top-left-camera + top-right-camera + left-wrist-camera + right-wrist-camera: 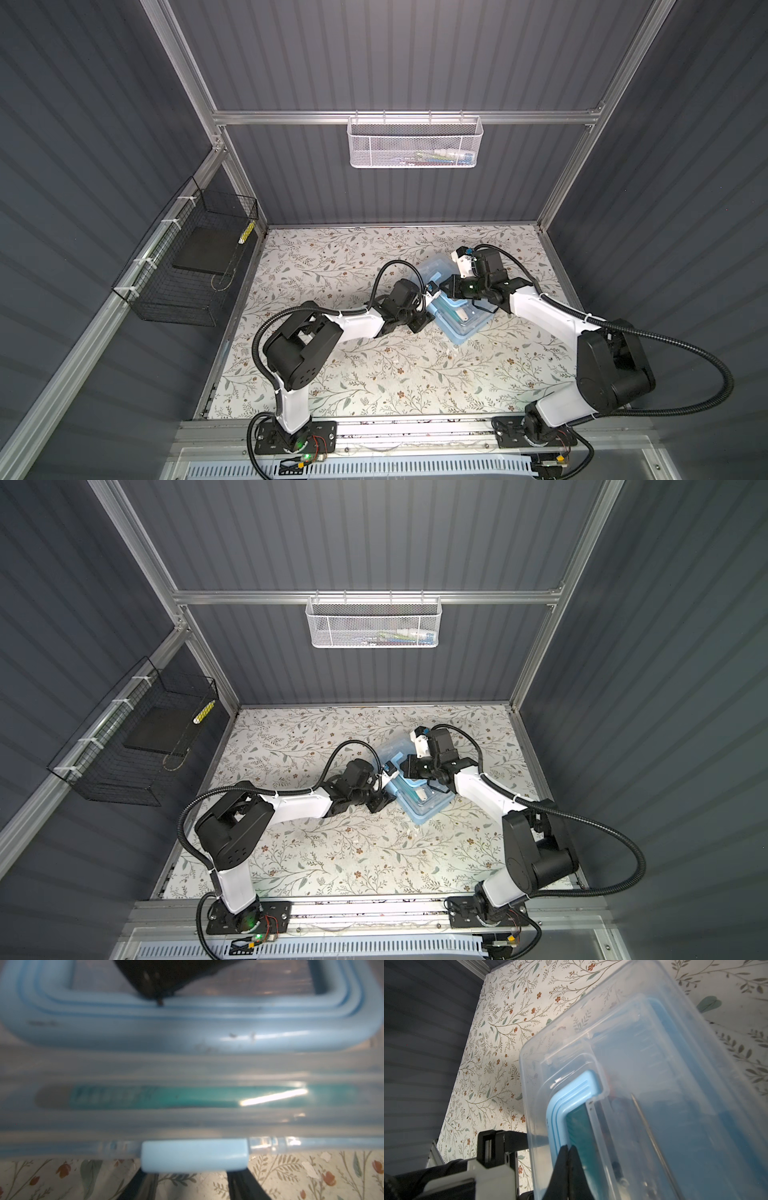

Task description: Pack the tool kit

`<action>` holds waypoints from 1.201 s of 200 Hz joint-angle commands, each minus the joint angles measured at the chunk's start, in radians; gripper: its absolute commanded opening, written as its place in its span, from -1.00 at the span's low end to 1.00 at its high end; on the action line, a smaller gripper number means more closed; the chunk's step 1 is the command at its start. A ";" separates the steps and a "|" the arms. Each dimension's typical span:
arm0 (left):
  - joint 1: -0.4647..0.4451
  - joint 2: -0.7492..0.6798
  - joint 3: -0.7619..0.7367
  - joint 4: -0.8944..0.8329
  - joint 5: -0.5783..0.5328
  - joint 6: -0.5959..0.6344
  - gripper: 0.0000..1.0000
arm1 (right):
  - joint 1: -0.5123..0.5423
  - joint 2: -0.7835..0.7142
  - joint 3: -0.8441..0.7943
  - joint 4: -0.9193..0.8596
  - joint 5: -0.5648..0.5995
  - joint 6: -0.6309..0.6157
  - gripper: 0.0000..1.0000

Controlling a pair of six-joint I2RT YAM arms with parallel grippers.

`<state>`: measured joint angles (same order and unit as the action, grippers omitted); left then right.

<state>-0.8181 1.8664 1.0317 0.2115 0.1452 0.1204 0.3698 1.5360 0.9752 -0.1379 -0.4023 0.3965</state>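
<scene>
The tool kit [465,328] [428,808], a light-blue box under a clear lid, lies slanted at mid-table. A teal tool [166,1097] shows through the lid. The pale blue handle [187,1039] [571,1088] lies flat on the lid. My left gripper [430,318] [384,798] [193,1180] is at the box's left side, open. Its fingers [239,1186] stand apart, and their tips are hidden under the blue latch [194,1155]. My right gripper [444,286] [403,766] [568,1147] is shut with nothing between its fingers, tips pressed onto the handle.
A white mesh basket [413,145] with several small items hangs on the back rail. A black wire basket [187,266] is fixed to the left wall. Both arms meet over the floral table [332,374].
</scene>
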 commanded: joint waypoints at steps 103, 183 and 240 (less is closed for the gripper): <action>0.004 0.113 -0.039 0.467 0.049 -0.067 -0.39 | 0.028 0.062 -0.092 -0.292 -0.037 0.026 -0.96; 0.004 0.106 -0.046 0.509 0.059 -0.073 -0.23 | 0.036 0.055 -0.092 -0.285 -0.030 0.046 -0.96; 0.004 0.092 -0.049 0.503 0.050 -0.084 0.10 | 0.036 0.040 -0.095 -0.287 -0.012 0.047 -0.96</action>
<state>-0.8143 1.9583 0.9539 0.5812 0.1890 0.0834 0.3550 1.5257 0.9619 -0.1120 -0.3359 0.4385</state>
